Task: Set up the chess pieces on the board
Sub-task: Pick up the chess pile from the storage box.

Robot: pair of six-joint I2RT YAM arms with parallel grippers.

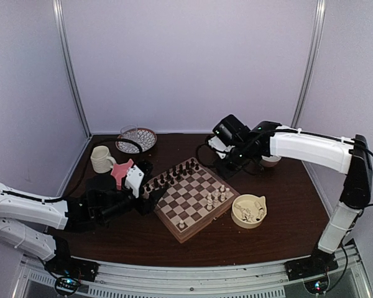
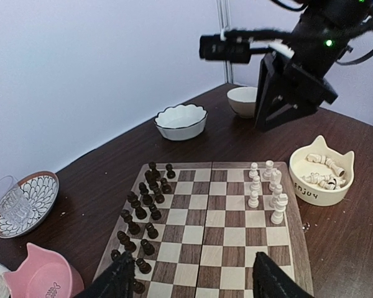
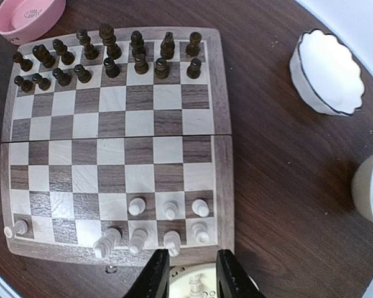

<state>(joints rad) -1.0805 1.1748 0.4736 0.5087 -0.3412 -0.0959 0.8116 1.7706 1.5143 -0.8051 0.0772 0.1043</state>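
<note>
- So the board (image 3: 118,155) sits mid-counter (image 3: 267,186), and the dark pieces (image 3: 112,67) look sorted to me: two packed rows along their end.
- The cream chess pieces (image 3: 170,209) are only partway there. I count eight standing at their end: three in the pawn row, four behind them bunched toward one corner, and one alone in the opposite corner.
- The rest are piled in the cat-eared bowl (image 2: 314,192) just beside that end of the board, so I'd guess roughly half that side is left to place.
- The right gripper (image 3: 191,261) hangs in the air by the cream end, jaws apart with nothing between them.
- The left gripper (image 2: 194,267) hovers high over a side edge of the board, spread wide, also empty.
- Nobody's carrying a piece right now, so the next job is probably fishing another one out of that bowl.
</note>
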